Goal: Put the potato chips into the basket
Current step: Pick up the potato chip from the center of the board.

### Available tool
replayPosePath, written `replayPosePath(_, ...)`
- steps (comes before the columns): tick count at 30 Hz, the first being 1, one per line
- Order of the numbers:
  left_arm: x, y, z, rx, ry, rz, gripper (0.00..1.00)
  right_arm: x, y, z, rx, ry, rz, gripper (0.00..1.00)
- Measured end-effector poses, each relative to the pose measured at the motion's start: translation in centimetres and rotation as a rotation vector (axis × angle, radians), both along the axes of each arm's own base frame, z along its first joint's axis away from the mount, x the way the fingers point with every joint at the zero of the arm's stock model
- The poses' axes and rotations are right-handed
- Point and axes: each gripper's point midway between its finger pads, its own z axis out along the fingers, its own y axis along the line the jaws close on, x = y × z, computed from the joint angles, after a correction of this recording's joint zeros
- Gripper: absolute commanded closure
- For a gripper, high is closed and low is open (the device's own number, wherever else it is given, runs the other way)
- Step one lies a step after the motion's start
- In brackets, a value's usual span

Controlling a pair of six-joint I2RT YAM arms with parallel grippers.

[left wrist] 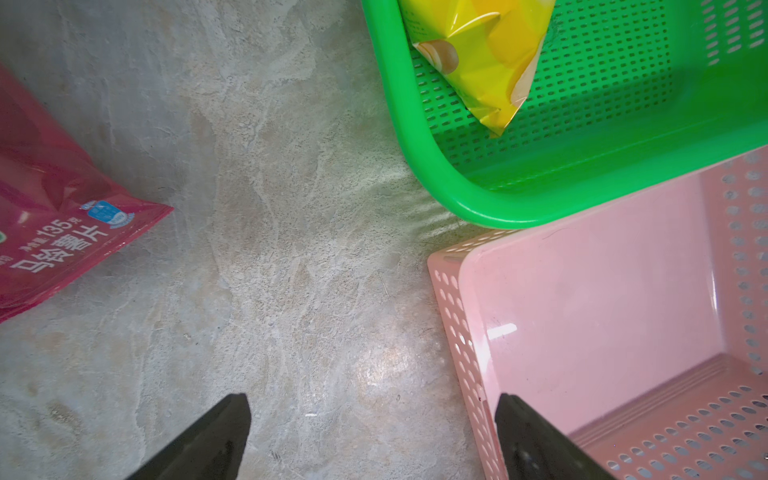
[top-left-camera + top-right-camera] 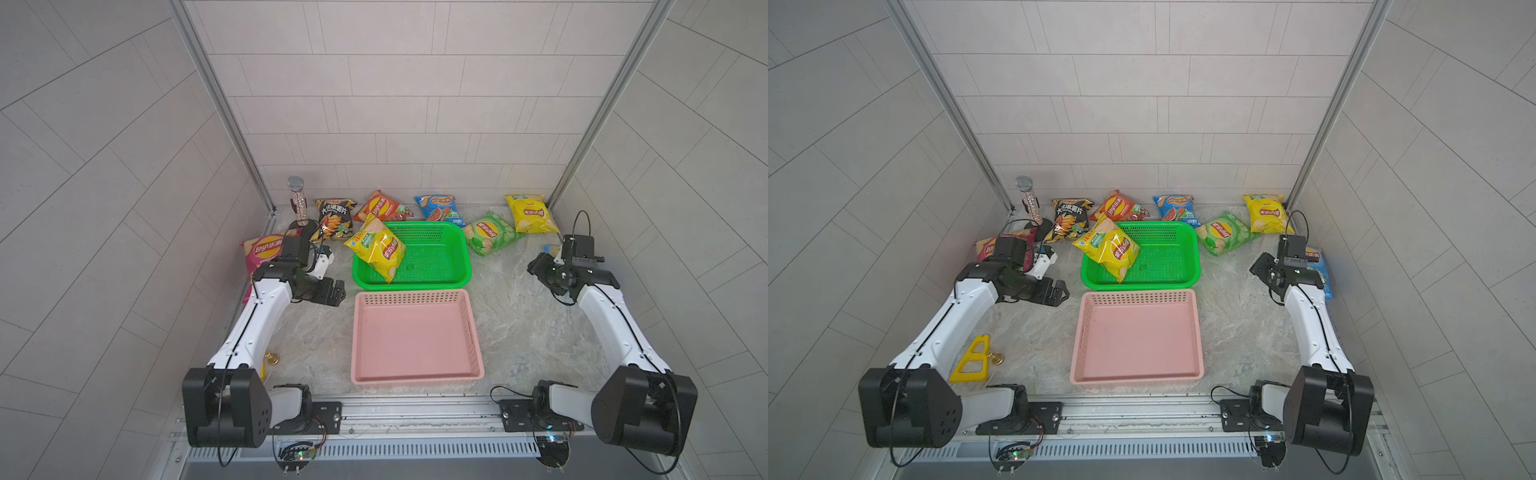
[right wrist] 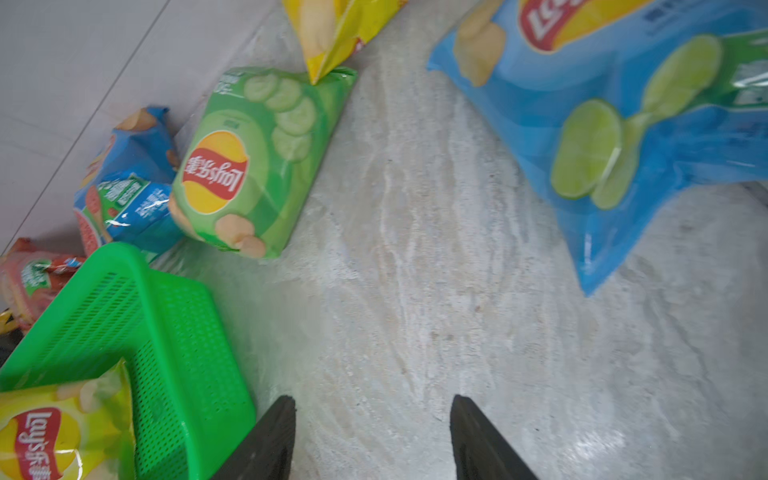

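Microphone (image 2: 296, 197) beside black bag (image 2: 334, 218); pink tray (image 2: 415, 378) fronting green basket (image 2: 411, 286).

My table (image 2: 519, 332), marble-patterned, in both top views: glittery microphone (image 2: 296, 195) upright on its stand at the far left corner; pink perforated tray (image 2: 415, 336) mid-table, toward the near edge; yellow triangular frame (image 2: 968, 376) with a small brass piece (image 2: 995, 357) just beside it, by the left edge toward the near corner.

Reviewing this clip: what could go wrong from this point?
1. The yellow bag hangs partly over the rim of the green basket and might slide out as more bags land.
2. The microphone stands upright right beside the black bag; reaching for that bag could topple it.
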Motion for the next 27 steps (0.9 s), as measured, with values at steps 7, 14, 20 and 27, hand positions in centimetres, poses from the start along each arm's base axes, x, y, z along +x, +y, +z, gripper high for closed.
replayPosePath(7, 0.0, 0.0, 0.0, -0.002, 0.000, 0.000, 0.00, -2.6, -5.2, -2.0, 0.006, 0.049, -0.191, 0.37)
replayPosePath(14, 0.0, -0.1, 0.0, -0.008, 0.000, -0.003, 0.00, -4.8, -10.0, -5.7, 0.077, 0.101, -0.407, 0.38)
replayPosePath(20, -0.1, -0.3, 0.0, -0.017, 0.003, -0.006, 0.00, -4.3, -11.3, -7.7, 0.118, 0.125, -0.457, 0.39)
replayPosePath(27, -0.1, -0.4, 0.0, -0.025, 0.004, -0.009, 0.00, -3.3, -11.2, -7.8, 0.144, 0.074, -0.448, 0.39)
